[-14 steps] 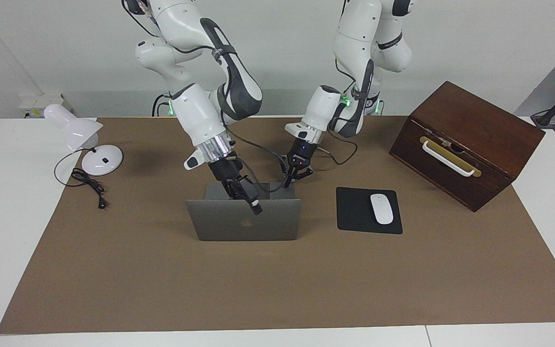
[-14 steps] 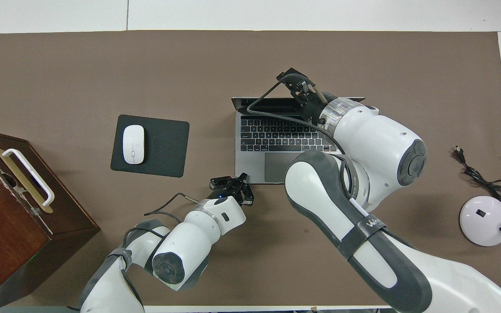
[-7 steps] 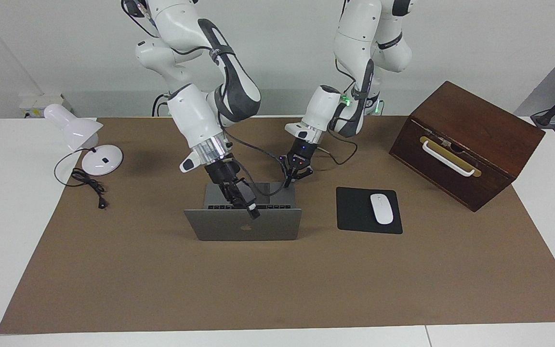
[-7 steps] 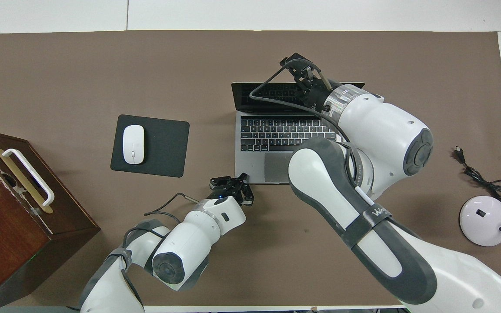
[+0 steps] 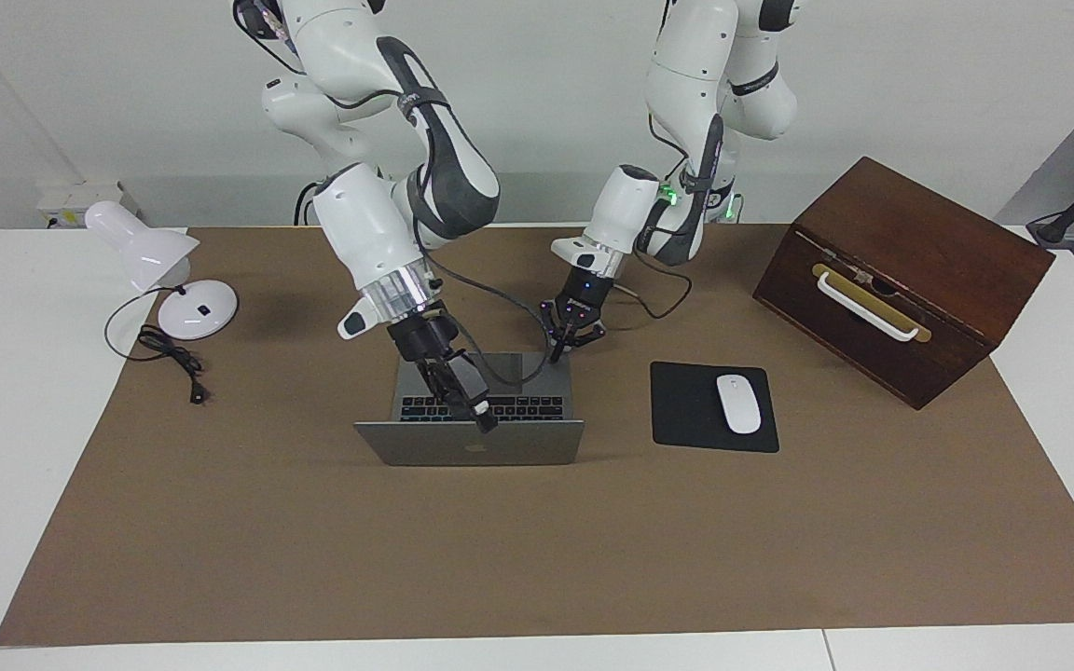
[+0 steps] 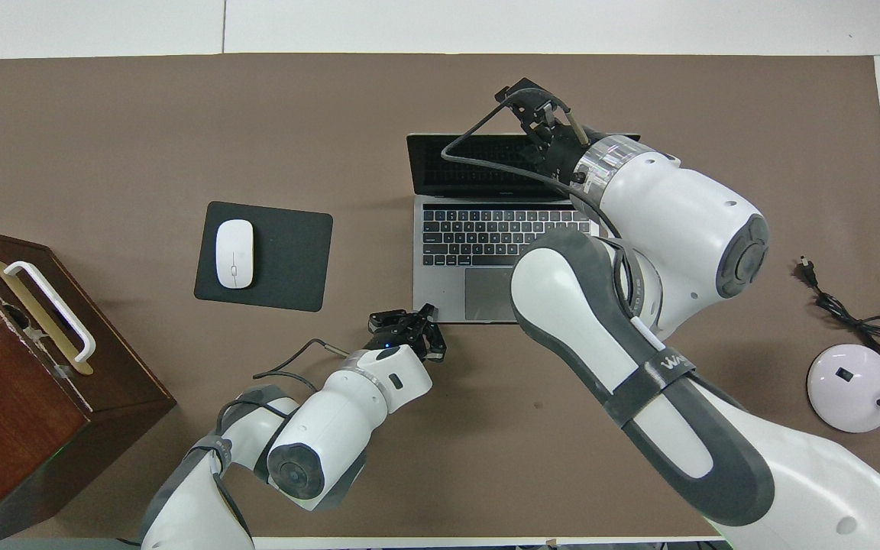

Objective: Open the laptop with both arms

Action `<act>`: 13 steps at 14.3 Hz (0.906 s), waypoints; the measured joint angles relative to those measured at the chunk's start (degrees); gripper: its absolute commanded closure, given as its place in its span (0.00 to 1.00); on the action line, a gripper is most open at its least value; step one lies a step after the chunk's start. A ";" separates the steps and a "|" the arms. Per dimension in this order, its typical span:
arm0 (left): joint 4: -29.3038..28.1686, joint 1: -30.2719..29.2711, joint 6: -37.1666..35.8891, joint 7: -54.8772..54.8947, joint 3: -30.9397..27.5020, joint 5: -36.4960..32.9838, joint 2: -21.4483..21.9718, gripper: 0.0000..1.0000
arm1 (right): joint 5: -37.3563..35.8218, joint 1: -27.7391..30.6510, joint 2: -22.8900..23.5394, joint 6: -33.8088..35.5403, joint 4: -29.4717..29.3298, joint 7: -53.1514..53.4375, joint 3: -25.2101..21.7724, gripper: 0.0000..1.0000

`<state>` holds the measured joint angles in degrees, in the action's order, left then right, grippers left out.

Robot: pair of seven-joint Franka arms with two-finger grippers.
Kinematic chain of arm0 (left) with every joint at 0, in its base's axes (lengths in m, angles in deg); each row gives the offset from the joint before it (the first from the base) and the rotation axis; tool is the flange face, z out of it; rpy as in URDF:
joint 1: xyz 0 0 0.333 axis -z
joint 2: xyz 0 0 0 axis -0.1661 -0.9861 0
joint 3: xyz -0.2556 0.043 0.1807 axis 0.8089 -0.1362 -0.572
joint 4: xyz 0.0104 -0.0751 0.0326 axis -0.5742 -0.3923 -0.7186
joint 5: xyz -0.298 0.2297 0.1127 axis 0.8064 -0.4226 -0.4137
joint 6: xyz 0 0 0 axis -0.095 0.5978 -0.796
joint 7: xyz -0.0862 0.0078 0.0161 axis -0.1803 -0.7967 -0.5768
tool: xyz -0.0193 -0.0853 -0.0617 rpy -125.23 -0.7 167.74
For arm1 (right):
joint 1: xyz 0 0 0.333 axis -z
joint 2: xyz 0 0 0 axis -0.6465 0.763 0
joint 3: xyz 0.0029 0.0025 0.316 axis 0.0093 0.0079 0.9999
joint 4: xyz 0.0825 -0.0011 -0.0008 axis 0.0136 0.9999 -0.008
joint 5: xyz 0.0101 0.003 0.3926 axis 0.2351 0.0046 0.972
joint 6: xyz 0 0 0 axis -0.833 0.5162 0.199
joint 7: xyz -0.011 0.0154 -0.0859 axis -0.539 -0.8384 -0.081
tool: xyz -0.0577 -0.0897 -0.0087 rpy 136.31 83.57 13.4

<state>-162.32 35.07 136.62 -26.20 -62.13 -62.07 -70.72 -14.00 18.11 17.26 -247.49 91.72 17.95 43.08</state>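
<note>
The silver-grey laptop point(image 5: 518, 445) point(image 6: 486, 229) stands open mid-table, its lid leaning well back away from the robots, with black keys and trackpad showing. My right gripper point(image 5: 481, 421) point(image 6: 538, 114) is at the lid's upper edge, near the middle, and its wrist hides part of the screen from above. My left gripper point(image 5: 557, 352) point(image 6: 413, 325) is shut, its tips down at the base's corner nearest the robots on the left arm's side. Whether the tips press on that corner cannot be made out.
A black mouse pad point(image 5: 686, 410) with a white mouse point(image 5: 738, 403) lies beside the laptop toward the left arm's end. A brown wooden box point(image 5: 910, 270) with a white handle stands at that end. A white desk lamp point(image 5: 192, 303) and its cable point(image 5: 169, 354) are at the right arm's end.
The lid has swung further open, away from the robots, from near upright to leaning back. My right gripper travelled with its upper edge. The left gripper has not moved.
</note>
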 measured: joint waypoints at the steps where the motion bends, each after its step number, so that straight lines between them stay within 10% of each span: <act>1: 0.00 0.00 0.00 0.00 0.00 0.00 0.00 1.00 | 0.00 0.01 0.08 0.01 -0.13 0.00 0.00 0.00; 13: 0.06 0.01 0.02 -0.02 -0.03 0.12 -0.03 1.00 | -0.93 1.64 0.04 17.01 -6.32 -0.01 -1.12 0.01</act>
<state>-162.27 35.09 136.65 -26.22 -62.16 -61.95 -70.75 -14.93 19.75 17.30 -230.48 85.40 17.94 41.96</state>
